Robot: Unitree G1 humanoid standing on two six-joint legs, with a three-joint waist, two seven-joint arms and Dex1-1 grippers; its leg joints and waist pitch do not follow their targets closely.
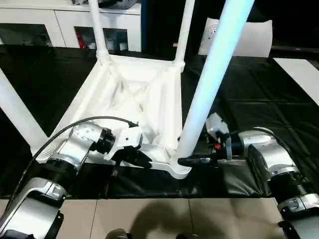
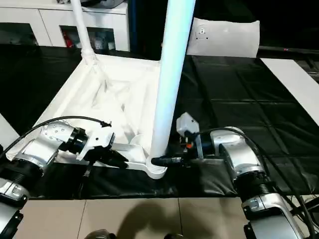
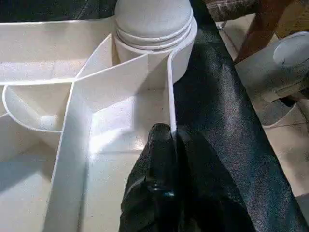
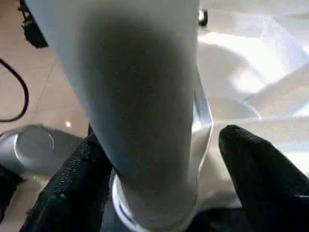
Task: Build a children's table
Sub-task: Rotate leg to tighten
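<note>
The white tabletop [image 1: 134, 94] lies upside down on the black mat, ribbed underside up. A long white leg [image 1: 209, 84] stands in its near right corner socket [image 1: 180, 169]. Two more legs [image 1: 97, 30] [image 1: 183, 30] rise from the far corners, and another leg [image 1: 15, 112] stands at the left. My left gripper [image 1: 142, 158] is shut on the thin near rim of the tabletop [image 3: 170, 96], close to that socket. My right gripper [image 1: 187, 162] stands open around the base of the near right leg [image 4: 145, 96]; one finger [image 4: 77, 179] touches it, the other [image 4: 256, 164] stands apart.
A white cabinet [image 1: 65, 22] with dark compartments stands along the back. A white pillow-like slab [image 1: 249, 37] leans at the back right, and a white board [image 1: 301, 69] lies at the right edge. The black mat [image 1: 259, 99] ends at tiled floor [image 1: 149, 219] near me.
</note>
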